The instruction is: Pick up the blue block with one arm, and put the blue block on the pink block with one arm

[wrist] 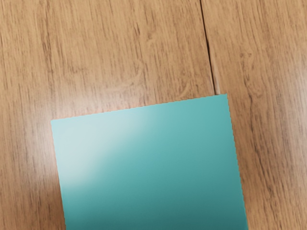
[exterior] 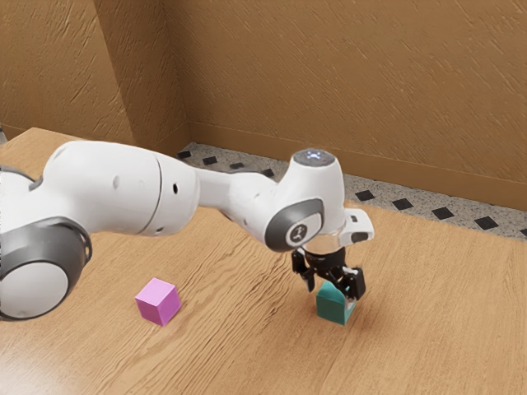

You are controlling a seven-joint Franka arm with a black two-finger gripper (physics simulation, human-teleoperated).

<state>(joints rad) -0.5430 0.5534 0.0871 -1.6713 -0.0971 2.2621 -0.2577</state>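
Teal block [exterior: 333,306] sits on the wooden table [exterior: 247,354] toward the exterior view's right, its base seemingly resting on the boards with a small shadow beneath it. The black gripper [exterior: 333,284] is down over the top of this block, with its dark parts on both sides of the upper edge. From this angle I cannot tell whether the jaws are closed on the block or just stand around it. The white arm [exterior: 123,197] comes in from the exterior view's left and bends down at the wrist above the block.

The pink block [exterior: 158,300] lies on the table well apart from the teal one, toward the exterior view's left, upright and touched by nothing.

In the wrist view the teal block's flat top [wrist: 148,167] lies directly under the hand, turned a little askew to the wood grain, with a seam between two boards running away from one of its corners.

Behind the table stands a brown textured wall [exterior: 370,74], and a speckled floor strip [exterior: 412,202] with dark diamonds runs along its foot
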